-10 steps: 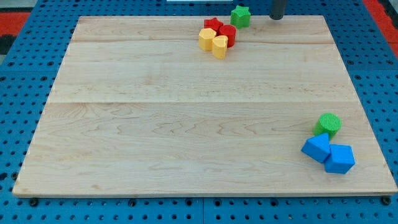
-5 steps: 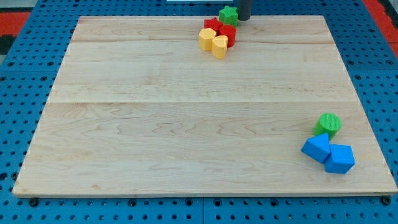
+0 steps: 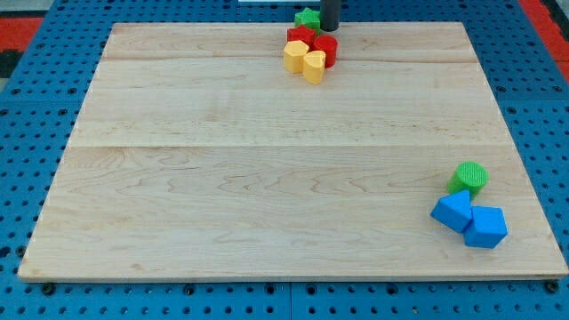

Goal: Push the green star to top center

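Green star (image 3: 308,17) at board's 12 o'clock edge, my tip (image 3: 330,28) touching its 3 o'clock side.
No jaws on rig, just rod. Star sits at 12 o'clock of red/yellow cluster (image 3: 308,52); wooden board (image 3: 267,178).

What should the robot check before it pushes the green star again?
1. My tip touches the green star on its right side: ok.
2. Star is at the board's top edge, near centre: ok.
3. Star stays fully on the board: cannot tell, it sits right at the edge.
4. Red star and red cylinder are clear of the tip: not ok, they sit just below it.
5. Green cylinder and blue blocks far away: ok.
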You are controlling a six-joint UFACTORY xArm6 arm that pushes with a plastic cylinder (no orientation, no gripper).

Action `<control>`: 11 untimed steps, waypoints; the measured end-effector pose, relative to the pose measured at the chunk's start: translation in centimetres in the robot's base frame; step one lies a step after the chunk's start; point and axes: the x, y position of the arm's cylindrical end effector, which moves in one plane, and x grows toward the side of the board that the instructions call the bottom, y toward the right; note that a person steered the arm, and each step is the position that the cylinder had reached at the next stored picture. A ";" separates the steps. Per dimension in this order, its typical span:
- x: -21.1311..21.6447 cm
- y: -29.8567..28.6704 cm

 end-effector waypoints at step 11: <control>2.5 0.3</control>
